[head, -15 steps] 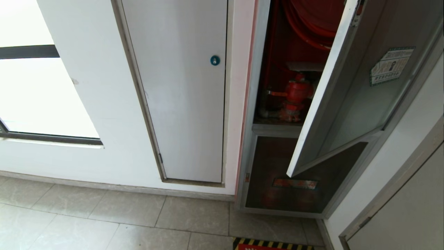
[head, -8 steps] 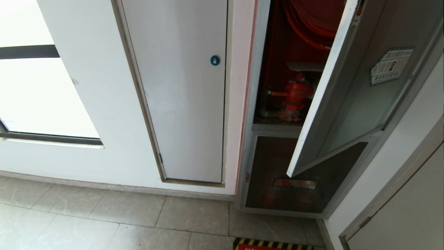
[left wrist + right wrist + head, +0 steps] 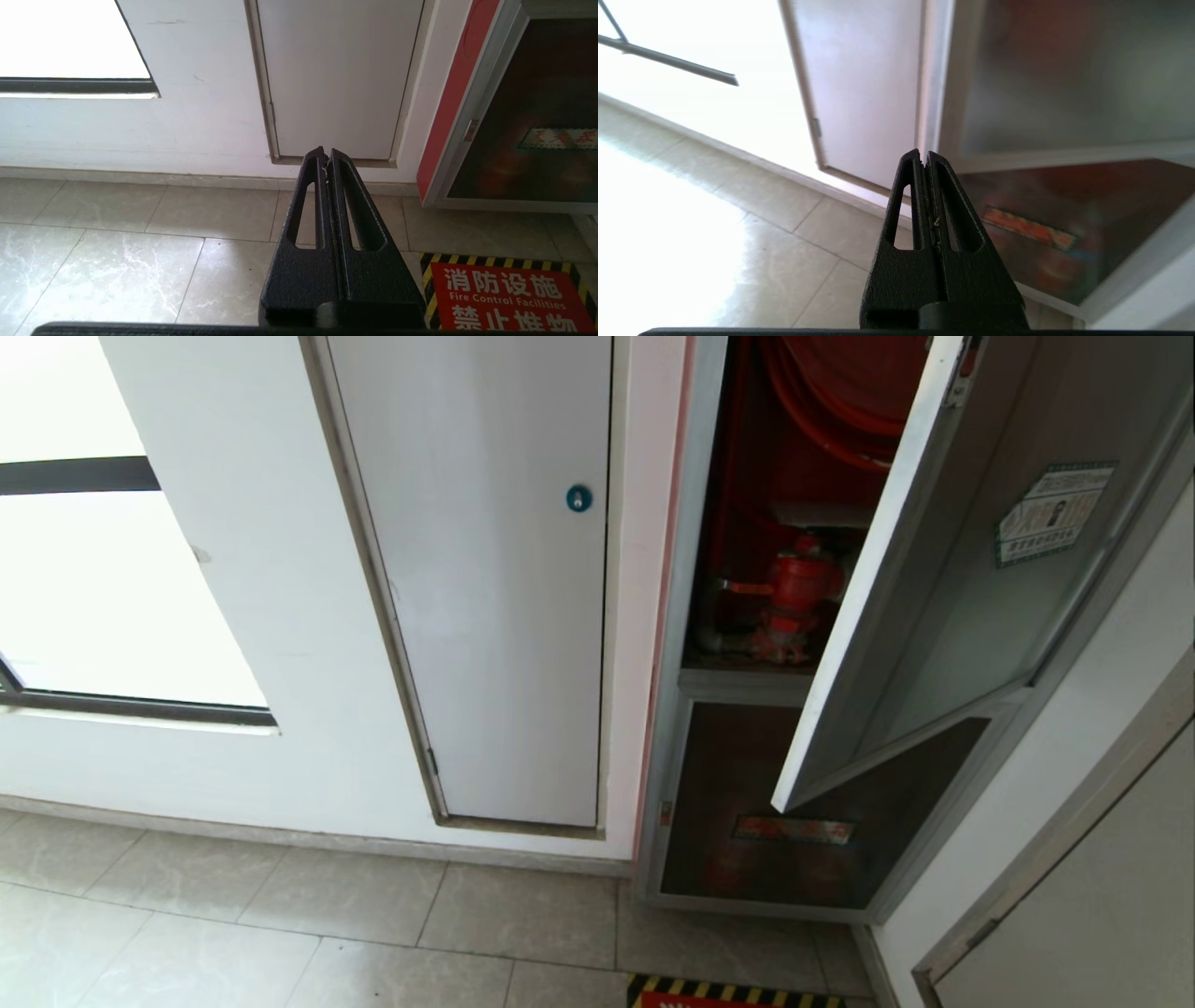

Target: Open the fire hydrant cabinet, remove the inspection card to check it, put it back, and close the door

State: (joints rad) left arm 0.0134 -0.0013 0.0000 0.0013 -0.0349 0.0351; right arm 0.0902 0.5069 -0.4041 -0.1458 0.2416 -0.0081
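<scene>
The cabinet (image 3: 693, 616) is showing silver outside and red inside. Its door (image 3: 943, 607) is wearing a green-bordered white sticker (image 3: 1053, 513). The floor mat (image 3: 507, 294) is showing red with yellow-black stripes.

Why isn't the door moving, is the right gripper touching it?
Apart. In the right wrist view the shut right gripper hangs before the door with floor between; in the head view nothing touches the half-open door.

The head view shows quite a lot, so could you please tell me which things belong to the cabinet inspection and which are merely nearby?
Job:
fire hydrant cabinet
door, standing ajar

Nearby:
white panel door
lower glass panel
floor sign
</scene>
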